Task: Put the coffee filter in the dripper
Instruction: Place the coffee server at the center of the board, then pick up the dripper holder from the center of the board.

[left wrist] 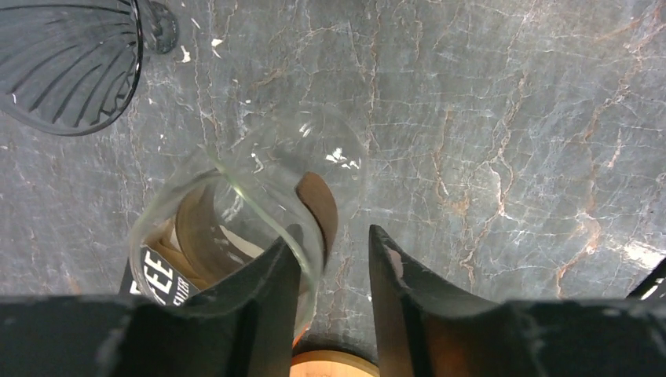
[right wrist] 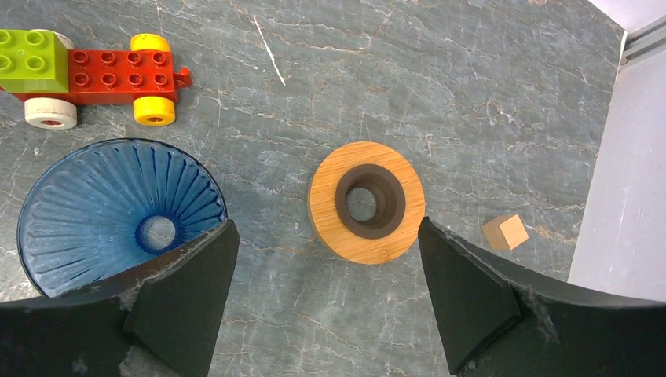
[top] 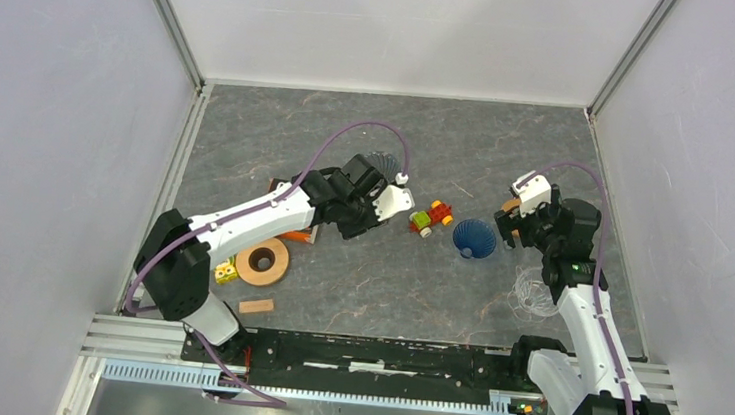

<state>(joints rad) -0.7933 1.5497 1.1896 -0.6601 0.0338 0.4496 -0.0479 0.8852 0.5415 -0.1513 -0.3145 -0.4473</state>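
**Filter sits just off your left fingertips; the left arm has the reach**

Your left gripper (left wrist: 331,239) has its fingers parted by a narrow gap, and nothing looks clamped in it. The brown coffee filter (left wrist: 318,206) lies just ahead of the tips, a little toward the left finger. Its rounded edge sticks out of a clear glass jar (left wrist: 228,188) that holds more brown paper. The jar's rim touches or passes just in front of your left finger; the wrist view does not settle which. The filter's visible flap runs roughly along the line of your fingers, so I judge that a short advance would put the jaws on either side of it. Watch that the glass does not come in with the paper.

The smoke-grey dripper (left wrist: 67,63) is further ahead and well off to the left of that gripper, mouth tipped toward it.

Your right gripper (right wrist: 326,228) is spread wide and empty, hanging over a wooden ring (right wrist: 367,203). A blue dripper (right wrist: 110,212) lies just beside its left finger. No filter shows near that side, so the pickup falls to the left arm. The task does not say which dripper is meant.
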